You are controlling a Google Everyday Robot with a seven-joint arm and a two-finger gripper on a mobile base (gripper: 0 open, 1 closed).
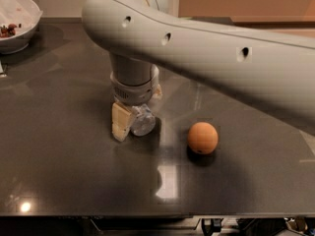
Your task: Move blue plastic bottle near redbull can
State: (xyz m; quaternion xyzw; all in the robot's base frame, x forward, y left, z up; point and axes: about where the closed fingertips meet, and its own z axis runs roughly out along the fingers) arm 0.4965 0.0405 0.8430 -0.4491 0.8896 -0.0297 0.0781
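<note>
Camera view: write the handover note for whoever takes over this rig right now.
Gripper: down low at mid-table, right at the bottle; whether it has a firm hold cannot be told.
Bottle: against the gripper, just above or on the table.
Can: not in view; the arm covers much of the far side.
Also there: an orange right of the bottle and apart from it, and a bowl at the far left.
Done: gripper is at the bottle.
Left: find the can and set the bottle beside it.

Beneath the arm [211, 58], claw [133, 128] and blue plastic bottle [144, 120] are half hidden.
</note>
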